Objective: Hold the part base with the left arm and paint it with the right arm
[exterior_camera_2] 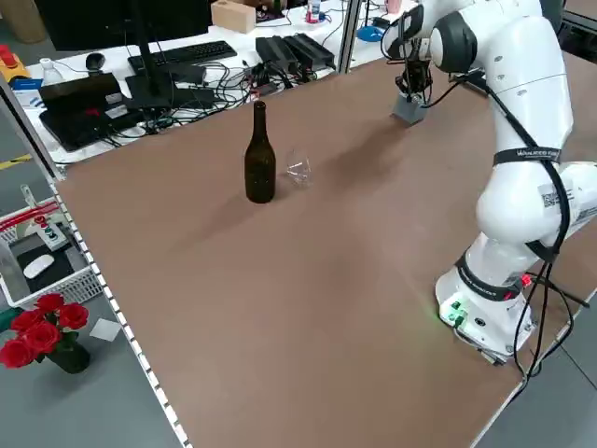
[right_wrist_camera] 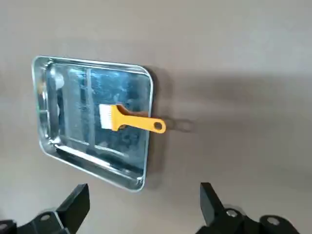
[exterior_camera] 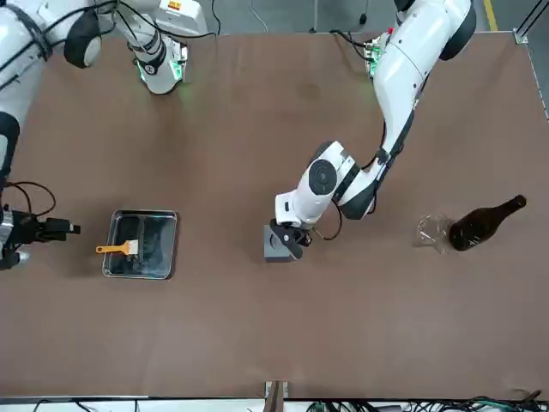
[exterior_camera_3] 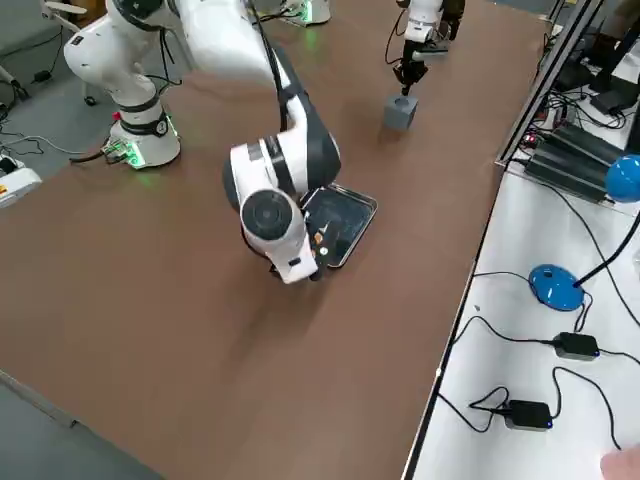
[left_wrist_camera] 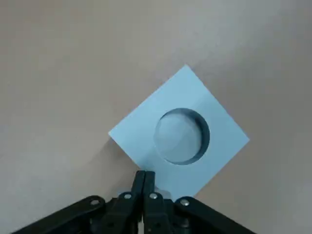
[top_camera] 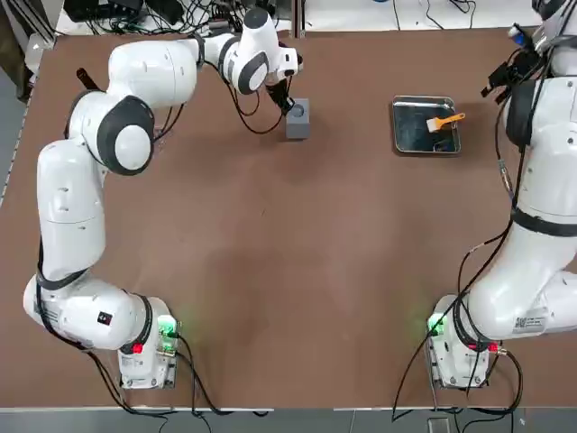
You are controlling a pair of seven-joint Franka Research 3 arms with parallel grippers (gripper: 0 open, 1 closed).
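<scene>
The robot's left hand, fingers pressed together, hovers at the grey block on the worktop; its right hand spreads near the tray and brush (a bottle stands apart, the right arm's base visible in the right side view).

OK, quick tally, folks: two robot arms, so one left arm plus one right arm, each with one pair of jaws. One worktop. One block, one hole in it. One tray, one brush, one bottle, one clear thing. Off to side: one keyboard, one basket, one vase, several roses, too bunched for exact count lol.
</scene>
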